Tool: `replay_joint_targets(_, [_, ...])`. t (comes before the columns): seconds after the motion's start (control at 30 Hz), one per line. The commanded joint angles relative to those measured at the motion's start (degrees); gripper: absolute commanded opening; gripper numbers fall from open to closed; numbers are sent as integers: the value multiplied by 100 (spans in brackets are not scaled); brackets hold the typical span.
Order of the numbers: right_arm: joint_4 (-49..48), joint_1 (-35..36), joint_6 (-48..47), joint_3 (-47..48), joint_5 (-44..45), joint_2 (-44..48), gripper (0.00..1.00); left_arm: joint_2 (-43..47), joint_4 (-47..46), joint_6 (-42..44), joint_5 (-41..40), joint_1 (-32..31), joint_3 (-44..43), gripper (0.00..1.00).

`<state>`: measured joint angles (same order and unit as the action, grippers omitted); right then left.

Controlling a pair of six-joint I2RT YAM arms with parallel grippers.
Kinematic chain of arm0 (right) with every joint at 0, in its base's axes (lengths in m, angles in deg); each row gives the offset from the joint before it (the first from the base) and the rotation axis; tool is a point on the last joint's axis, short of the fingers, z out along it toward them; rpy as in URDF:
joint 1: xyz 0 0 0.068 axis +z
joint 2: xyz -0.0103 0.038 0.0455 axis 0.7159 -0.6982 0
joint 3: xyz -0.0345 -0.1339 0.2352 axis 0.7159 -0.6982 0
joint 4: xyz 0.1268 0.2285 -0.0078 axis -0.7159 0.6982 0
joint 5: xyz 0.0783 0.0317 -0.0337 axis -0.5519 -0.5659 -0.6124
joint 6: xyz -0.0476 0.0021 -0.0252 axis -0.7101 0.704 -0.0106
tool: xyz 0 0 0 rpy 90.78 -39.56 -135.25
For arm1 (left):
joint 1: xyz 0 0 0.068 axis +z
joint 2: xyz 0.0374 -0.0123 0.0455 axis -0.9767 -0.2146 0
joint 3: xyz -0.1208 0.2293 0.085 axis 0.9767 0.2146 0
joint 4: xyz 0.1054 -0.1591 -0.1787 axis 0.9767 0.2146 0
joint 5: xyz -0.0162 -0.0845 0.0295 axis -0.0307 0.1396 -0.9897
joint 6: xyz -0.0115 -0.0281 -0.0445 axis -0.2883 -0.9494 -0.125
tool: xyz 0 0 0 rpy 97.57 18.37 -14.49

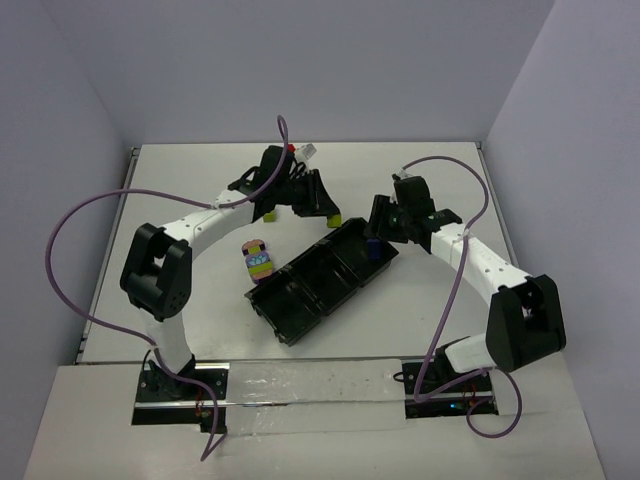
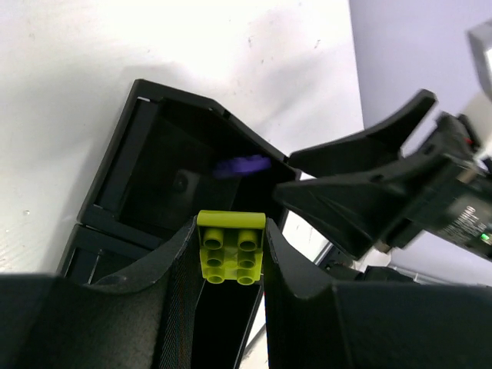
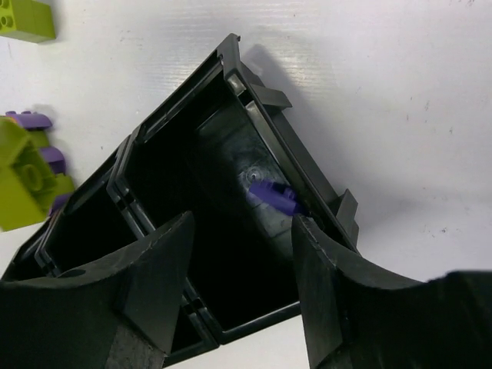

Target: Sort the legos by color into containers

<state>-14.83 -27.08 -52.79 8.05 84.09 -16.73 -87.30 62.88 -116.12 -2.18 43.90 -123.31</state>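
The black tray (image 1: pixel 268 312) lies diagonally mid-table. A purple lego (image 1: pixel 373 244) lies in its right end compartment, also seen in the left wrist view (image 2: pixel 242 165) and the right wrist view (image 3: pixel 273 196). My left gripper (image 1: pixel 330 214) is shut on a yellow-green lego (image 2: pixel 231 246) just off the tray's far end. My right gripper (image 1: pixel 381 232) is open and empty above that end compartment (image 3: pixel 261 131), its fingers (image 3: pixel 165 269) on either side of it. A multicoloured block (image 1: pixel 258 260) lies left of the tray.
Another yellow-green lego (image 1: pixel 269 211) sits under the left arm's wrist. In the right wrist view a yellow-green lego (image 3: pixel 23 19) lies at the top left, and a yellow-green and purple piece (image 3: pixel 23 181) shows at the left edge. The two grippers are close together.
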Motion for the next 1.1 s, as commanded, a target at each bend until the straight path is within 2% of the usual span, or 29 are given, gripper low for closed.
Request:
replay_joint_targets(0.0, [-335,35,-50,-46,64,158,54,-87,-79,-120,-132,-131,-335,0])
replay_joint_targets(0.03, [-376,35,-64,-66,32,214,48,-84,-85,-116,-138,-139,-322,0])
replay_joint_targets(0.07, [-393,35,-62,-74,35,237,48,-71,-78,-108,-162,-146,-314,0])
replay_joint_targets(0.27, [-320,31,-25,-46,157,373,60,140,97,71,-322,-184,-175,0])
replay_joint_targets(0.47, [-159,35,-13,26,467,713,67,609,360,267,-794,-286,403,0])
replay_joint_targets(0.7, [-10,26,-51,173,773,986,69,1039,351,158,-1404,-578,1144,0])
replay_joint_targets(1.0, [54,26,-29,292,734,974,70,1232,363,-62,-1938,-971,1600,0])
replay_joint_targets(1.07, [54,26,-29,270,734,997,70,1257,465,-44,-2121,-991,1685,3])
